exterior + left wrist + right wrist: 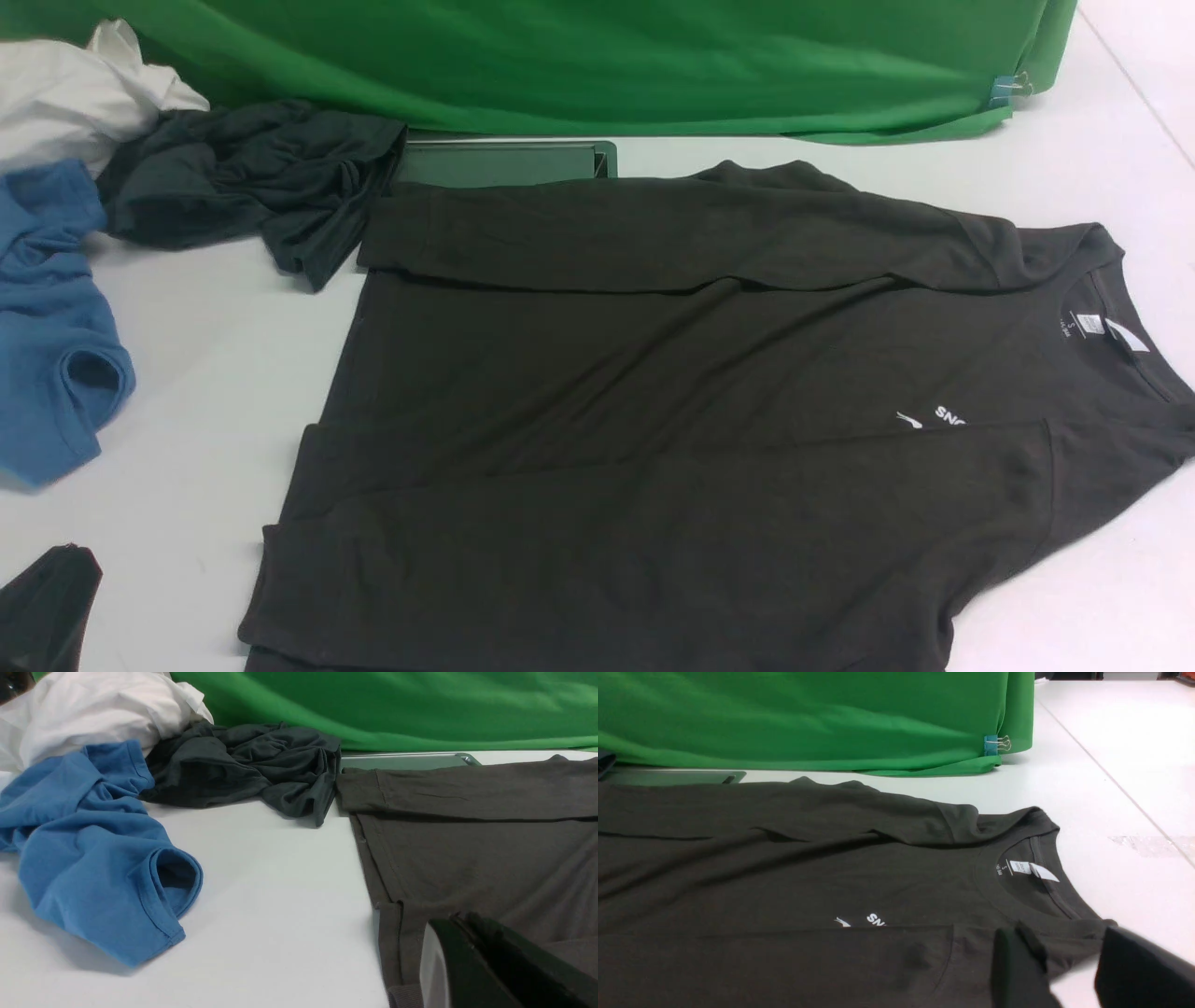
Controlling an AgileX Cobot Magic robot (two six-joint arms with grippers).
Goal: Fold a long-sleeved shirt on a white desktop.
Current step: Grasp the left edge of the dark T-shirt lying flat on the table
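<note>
The shirt [653, 392] lies flat on the desk [205, 373], chest up, with both sleeves turned in along the body. The far sleeve [653, 233] is well beyond both sets of jaws, and the near sleeve [653, 523] runs along the edge closest to them. The left jaws are seen closed together with nothing held, and the near cuff [404, 994] and hem corner lie near, ahead of them. The right jaws are parted by a clear gap and hold nothing. The shoulder edge [1078, 933] lies just ahead of that gap, with the collar [1045, 884] and label [1029, 868] a little farther on. The step in hand is judged to be the taking of the near edge at both ends for the next fold. The left jaws should be opened before the hem is approached. Each pair should be lowered until one finger can be slid under all layers, so that sleeve and body are pinched together and the sleeve is not pulled out of its fold. Both ends should be raised together and carried at one pace, low over the cloth, so that a straight crease is formed. The grey garment [252, 177], just beside the far cuff, and the blue garment [47, 327], both beyond the left jaws, should not be caught.
</note>
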